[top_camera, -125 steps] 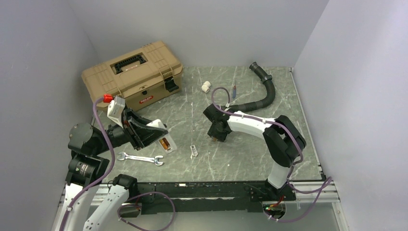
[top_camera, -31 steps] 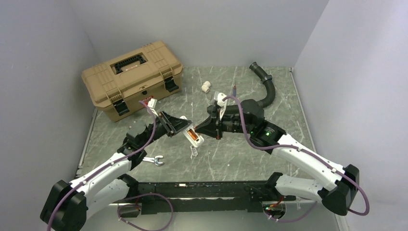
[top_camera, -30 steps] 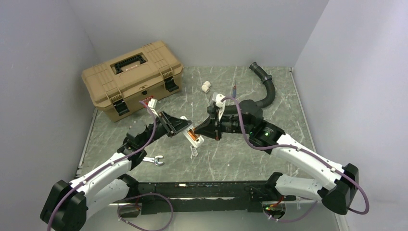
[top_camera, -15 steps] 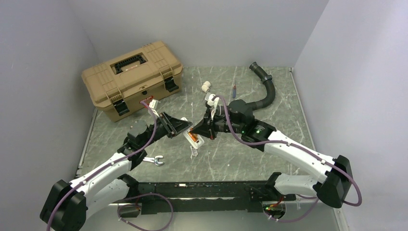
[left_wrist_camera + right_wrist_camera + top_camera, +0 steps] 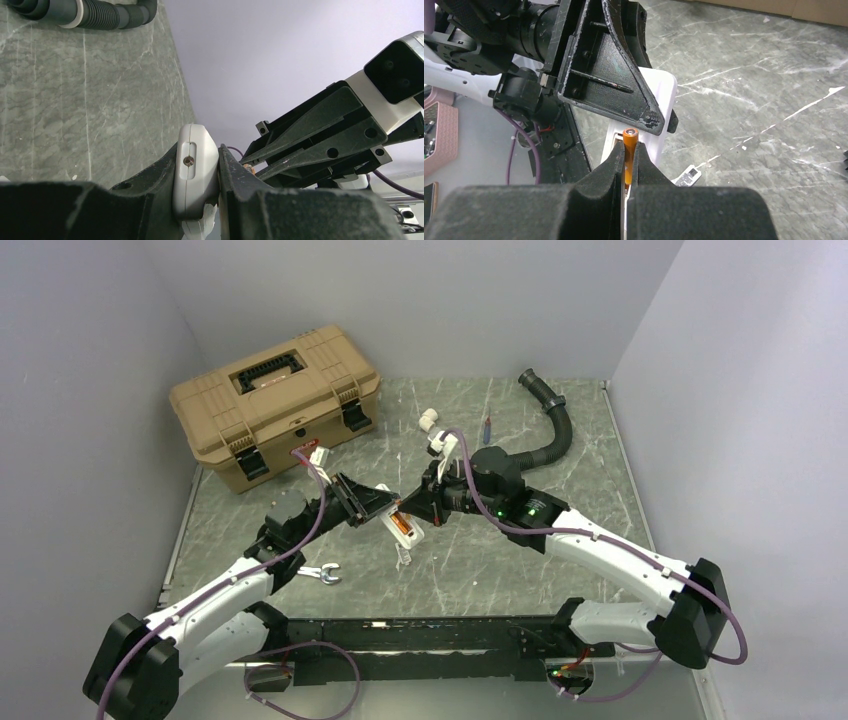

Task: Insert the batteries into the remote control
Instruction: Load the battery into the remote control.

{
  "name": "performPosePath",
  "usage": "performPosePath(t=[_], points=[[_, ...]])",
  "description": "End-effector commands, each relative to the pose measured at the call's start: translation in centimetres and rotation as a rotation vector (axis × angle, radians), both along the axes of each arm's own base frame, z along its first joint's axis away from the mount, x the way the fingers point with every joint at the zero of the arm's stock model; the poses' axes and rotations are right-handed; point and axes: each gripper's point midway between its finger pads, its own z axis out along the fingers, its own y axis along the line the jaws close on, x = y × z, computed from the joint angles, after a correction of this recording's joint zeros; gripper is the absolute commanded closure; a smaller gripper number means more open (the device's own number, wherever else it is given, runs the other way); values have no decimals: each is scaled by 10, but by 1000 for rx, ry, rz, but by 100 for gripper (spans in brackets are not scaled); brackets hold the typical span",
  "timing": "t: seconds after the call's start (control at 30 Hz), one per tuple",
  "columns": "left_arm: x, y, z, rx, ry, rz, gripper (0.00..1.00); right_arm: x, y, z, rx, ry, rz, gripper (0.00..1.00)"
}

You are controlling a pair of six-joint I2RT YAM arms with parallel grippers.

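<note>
My left gripper (image 5: pixel 382 507) is shut on one end of the white remote control (image 5: pixel 409 532) and holds it above the table with its open battery recess turned toward the right arm. The left wrist view shows the remote's end (image 5: pixel 194 172) pinched between the black fingers. My right gripper (image 5: pixel 627 156) is shut on an orange battery (image 5: pixel 629 147) that points at the remote's recess (image 5: pixel 659 95), its tip at or just inside the edge. Another orange battery (image 5: pixel 399 525) appears to lie in the recess.
A small white cover piece (image 5: pixel 404 554) lies on the table under the remote. A tan toolbox (image 5: pixel 275 400) stands at the back left and a silver wrench (image 5: pixel 320 573) lies near the front left. A black corrugated hose (image 5: pixel 548 430), a white pipe fitting (image 5: pixel 429 420) and a red-and-blue stick (image 5: pixel 486 427) lie at the back.
My right gripper has moved left with the battery, up to the remote's recess. The left arm has lowered the remote, moved it to the right and turned it.
</note>
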Motion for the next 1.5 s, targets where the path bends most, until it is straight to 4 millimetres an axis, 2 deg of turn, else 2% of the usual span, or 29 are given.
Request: performPosePath(t=[0.0, 0.37, 0.77, 1.47], points=[[0, -1, 29, -45, -72, 2, 100, 3, 6, 21, 60, -2, -14, 100], [1, -1, 29, -43, -68, 5, 100, -7, 11, 22, 77, 19, 29, 100], [0, -1, 30, -45, -65, 3, 100, -2, 8, -3, -21, -8, -4, 100], [0, 1, 29, -55, -63, 15, 100, -9, 0, -19, -87, -7, 2, 100]])
